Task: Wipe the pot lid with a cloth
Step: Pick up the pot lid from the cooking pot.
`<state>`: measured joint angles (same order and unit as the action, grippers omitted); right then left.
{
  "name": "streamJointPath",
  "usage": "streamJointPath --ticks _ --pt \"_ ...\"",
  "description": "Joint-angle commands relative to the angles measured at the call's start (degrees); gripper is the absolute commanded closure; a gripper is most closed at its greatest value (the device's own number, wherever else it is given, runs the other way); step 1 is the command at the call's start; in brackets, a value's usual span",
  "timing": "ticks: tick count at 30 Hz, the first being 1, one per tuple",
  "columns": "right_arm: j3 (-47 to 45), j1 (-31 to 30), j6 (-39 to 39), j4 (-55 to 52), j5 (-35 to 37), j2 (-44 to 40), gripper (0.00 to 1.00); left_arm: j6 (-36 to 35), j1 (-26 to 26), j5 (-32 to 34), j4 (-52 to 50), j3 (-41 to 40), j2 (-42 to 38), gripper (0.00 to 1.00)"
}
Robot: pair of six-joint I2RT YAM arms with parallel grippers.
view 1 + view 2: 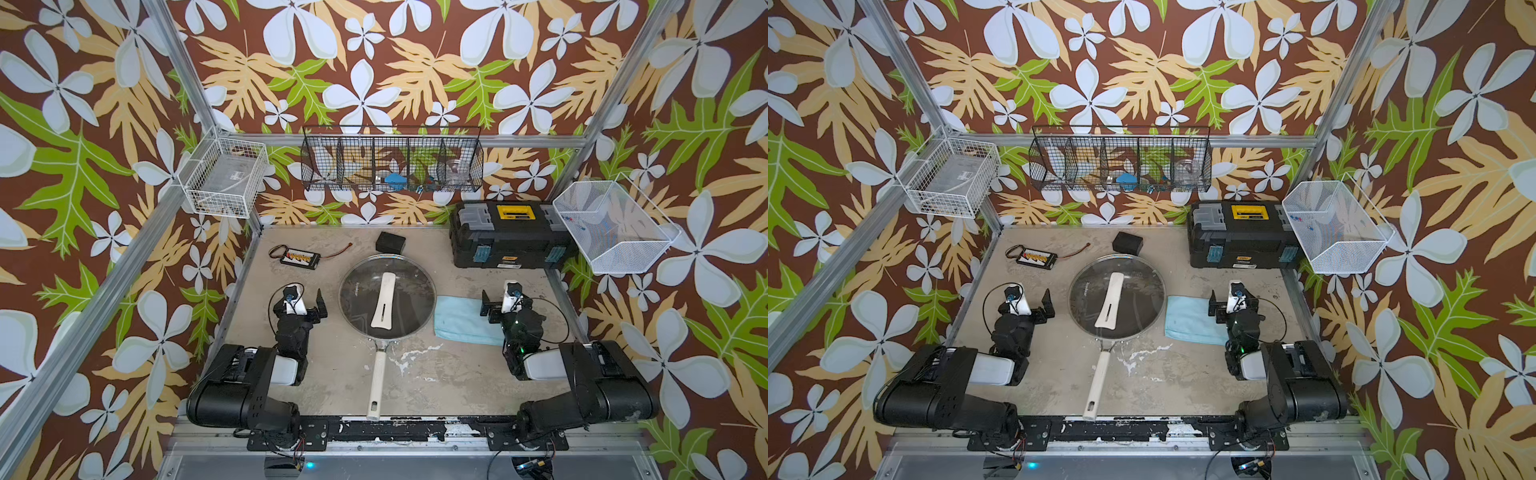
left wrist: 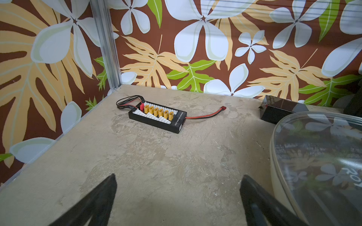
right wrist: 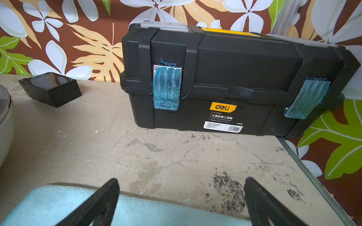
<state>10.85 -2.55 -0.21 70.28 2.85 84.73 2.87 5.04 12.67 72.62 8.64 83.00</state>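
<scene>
Evidently the wiping has not begun, and every step is left to do. The left gripper (image 2: 178, 177) has its fingers spread wide over bare table (image 1: 436, 374) and holds nothing. The pot lid (image 1: 387, 299) lies just outside its inner finger, near but not touching, and sits on the frying pan (image 1: 377, 382) with its cream handle up. Beyond the lid, just beside its rim, the cloth (image 1: 461, 318) lies flat on the table. The right gripper (image 3: 181, 179) is likewise wide apart and empty. Its inner finger hangs over the cloth's edge and its outer finger over bare table. By my reckoning, what remains is to take up the cloth, carry it onto the glass and rub it across.
</scene>
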Motion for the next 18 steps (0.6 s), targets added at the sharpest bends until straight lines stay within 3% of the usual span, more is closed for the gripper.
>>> streamJointPath --ticks 1,18 --pt "0.37 0.00 0.38 0.30 -0.17 0.09 0.00 -0.17 -0.03 -0.07 1.24 0.21 0.11 0.00" --pt "0.40 0.06 0.43 0.21 -0.31 0.25 0.00 -0.32 -0.03 -0.27 0.94 0.32 0.12 0.00"
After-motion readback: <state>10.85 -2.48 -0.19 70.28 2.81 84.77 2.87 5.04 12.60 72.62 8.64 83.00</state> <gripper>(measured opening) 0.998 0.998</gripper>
